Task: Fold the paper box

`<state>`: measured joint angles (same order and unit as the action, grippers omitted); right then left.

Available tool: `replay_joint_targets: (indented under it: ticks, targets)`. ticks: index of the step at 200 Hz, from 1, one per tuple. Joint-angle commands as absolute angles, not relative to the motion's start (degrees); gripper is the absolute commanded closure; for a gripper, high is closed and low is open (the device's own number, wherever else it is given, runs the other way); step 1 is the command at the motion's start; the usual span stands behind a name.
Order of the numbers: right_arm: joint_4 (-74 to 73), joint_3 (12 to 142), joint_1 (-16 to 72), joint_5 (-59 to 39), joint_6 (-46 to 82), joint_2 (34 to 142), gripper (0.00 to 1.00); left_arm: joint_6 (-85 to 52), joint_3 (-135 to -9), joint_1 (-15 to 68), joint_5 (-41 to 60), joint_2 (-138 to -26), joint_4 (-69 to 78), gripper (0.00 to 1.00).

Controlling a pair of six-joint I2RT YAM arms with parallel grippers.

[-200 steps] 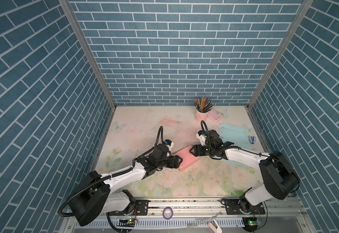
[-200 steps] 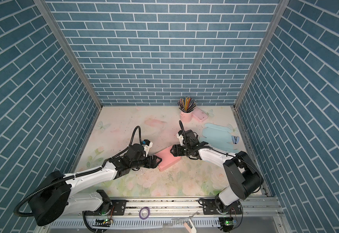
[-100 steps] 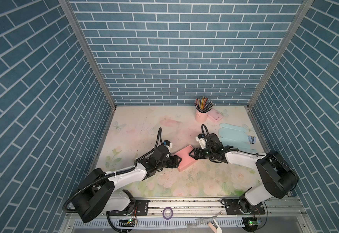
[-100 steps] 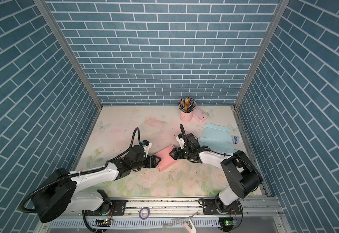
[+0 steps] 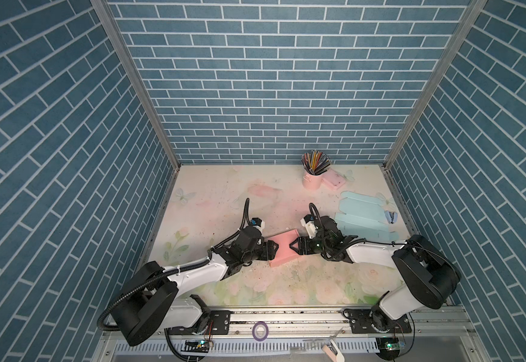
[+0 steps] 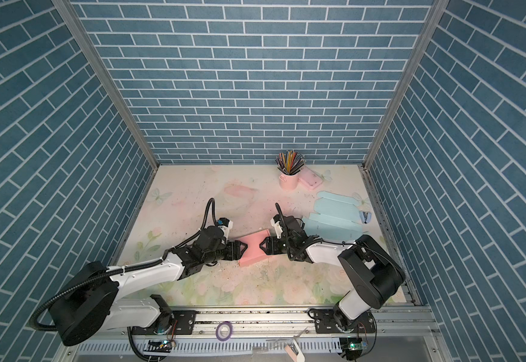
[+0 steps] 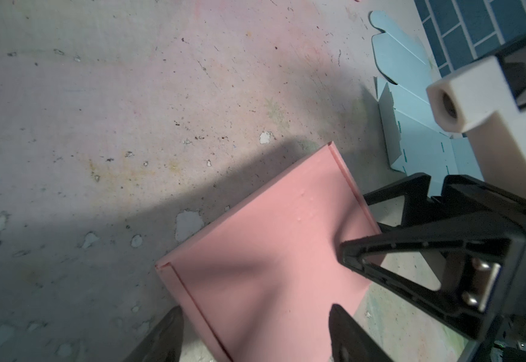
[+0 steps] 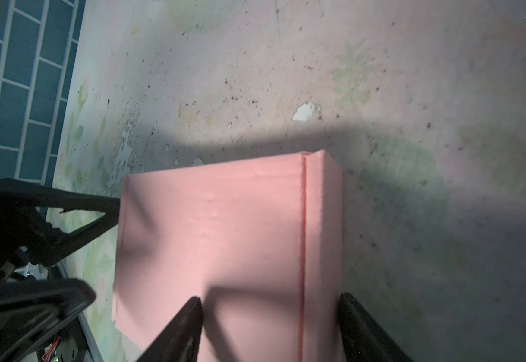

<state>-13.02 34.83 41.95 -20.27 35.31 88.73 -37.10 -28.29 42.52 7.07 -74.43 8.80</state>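
Observation:
The pink paper box (image 5: pixel 283 254) (image 6: pixel 252 253) lies closed and flat-topped in the middle of the floral table. My left gripper (image 5: pixel 272 249) (image 6: pixel 240 249) is at its left end and my right gripper (image 5: pixel 293 246) (image 6: pixel 263 246) at its right end, tips facing each other. In the left wrist view my left gripper (image 7: pixel 255 332) is open and straddles one end of the box (image 7: pixel 271 250). In the right wrist view my right gripper (image 8: pixel 271 326) is open too. One finger lies over the box (image 8: pixel 224 235) and one just outside its side wall.
Light blue flat box blanks (image 5: pixel 361 216) lie at the right, just behind my right arm. A pink cup of coloured pencils (image 5: pixel 312 180) and a small pink case (image 5: pixel 334 181) stand at the back right. A small blue-white object (image 5: pixel 390 216) lies by the right wall.
Both grippers have closed in on the box ends and their jaws have narrowed a little. The right gripper has come forward, and the box has shifted slightly toward the front.

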Motion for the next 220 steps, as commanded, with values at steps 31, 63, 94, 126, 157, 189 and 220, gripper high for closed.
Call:
replay_joint_targets:
  ticks: [31,63,94,126,157,189,220]
  targets:
    - [-13.27,31.67,44.99,-19.37,39.24,83.91,0.33,-33.95,-30.75,42.84,3.77,-70.26,0.56,0.22]
    - [-13.16,30.64,45.69,-18.37,39.64,83.14,0.33,-34.82,-28.33,42.89,3.63,-67.32,-0.81,0.20]
    - [-13.05,30.91,46.49,-17.28,39.90,83.32,0.33,-36.43,-25.73,42.98,5.25,-67.36,1.35,0.22]
    - [-13.27,31.87,47.58,-16.53,39.99,83.71,0.34,-37.43,-24.92,43.16,6.61,-68.80,3.82,0.23]
    - [-13.23,33.04,48.38,-16.35,40.08,84.76,0.36,-37.61,-24.79,43.33,7.98,-69.55,5.74,0.24]
    - [-13.71,34.63,49.30,-16.34,39.91,86.45,0.36,-37.88,-25.14,43.33,7.95,-70.43,6.96,0.26]
    - [-13.48,37.51,49.39,-16.79,39.06,88.92,0.36,-38.41,-25.75,43.33,7.54,-72.44,8.81,0.28]
